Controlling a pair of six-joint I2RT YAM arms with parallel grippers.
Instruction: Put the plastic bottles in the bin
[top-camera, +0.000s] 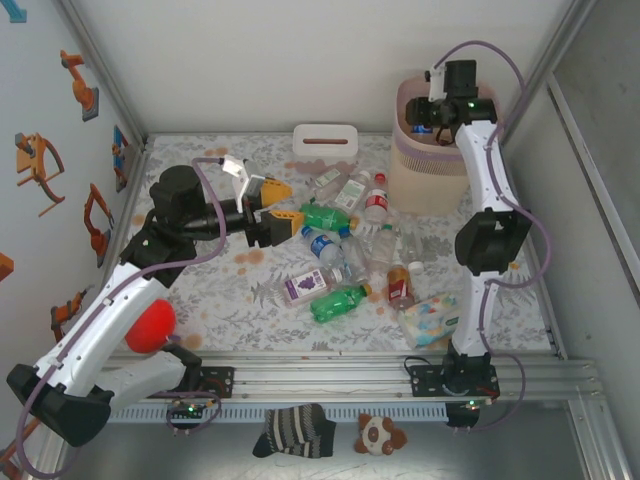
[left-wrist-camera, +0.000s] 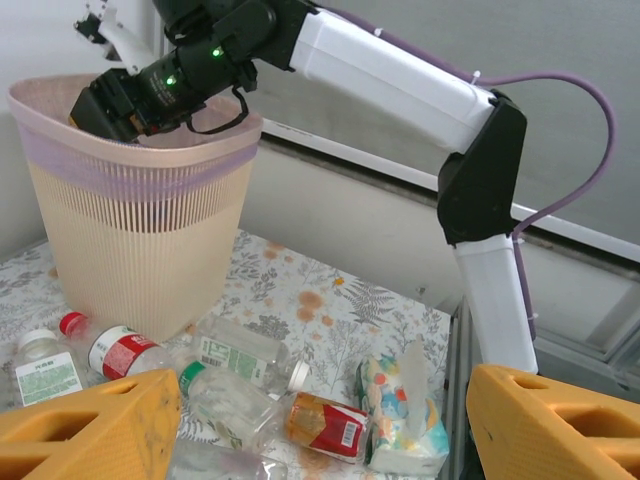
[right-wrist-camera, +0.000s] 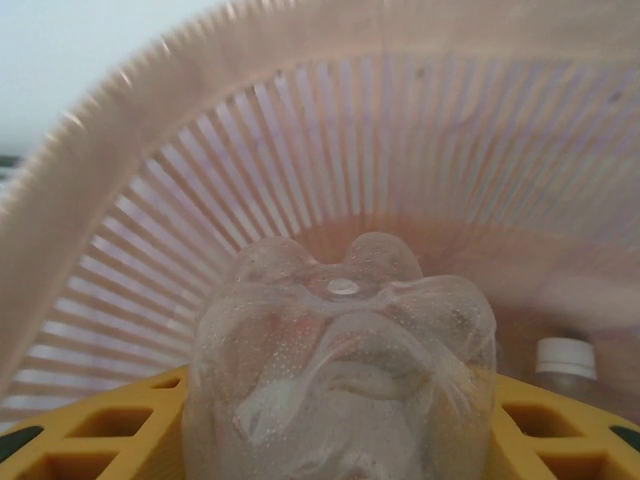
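Right wrist camera looks down into the bin (right-wrist-camera: 300, 150), where my right gripper (right-wrist-camera: 340, 445) is clamped on a clear bottle (right-wrist-camera: 340, 350), base toward the lens, with the bin's walls around it. A white-capped bottle (right-wrist-camera: 566, 362) lies at the bin's bottom. My left gripper (top-camera: 283, 207) stands with jaws apart and empty, well apart from the bin, beside the loose bottles (top-camera: 345, 260) scattered on the table (top-camera: 210, 290) near the bin's base.
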